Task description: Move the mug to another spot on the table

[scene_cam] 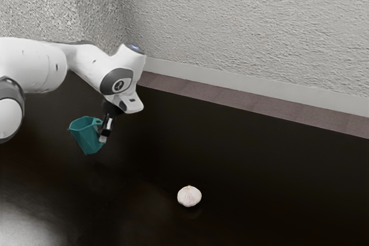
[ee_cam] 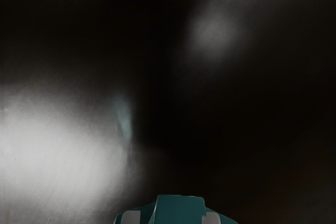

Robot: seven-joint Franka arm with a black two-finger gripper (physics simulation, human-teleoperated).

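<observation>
Exterior view: gripper (scene_cam: 104,133) is closed on the handle of the teal mug (scene_cam: 86,135), which hangs tilted. A garlic bulb (scene_cam: 189,196) lies well apart on the dark table (scene_cam: 259,159).

Exterior: side, raised, facing wall (scene_cam: 259,21); wrist: close, looking down; shared: mug (scene_cam: 86,136), table (scene_cam: 277,165)

The table (scene_cam: 259,159) is open across most of its dark top. A wide bare stretch runs from the mug (scene_cam: 86,133), pinched at its handle by the gripper (scene_cam: 102,136), toward the exterior view's right. The one obstacle in it is a garlic (scene_cam: 189,196), near the front edge and well apart from the mug. Behind, the wall (scene_cam: 259,21) closes the far side. In the wrist view, bare table lies beyond the mug.
</observation>
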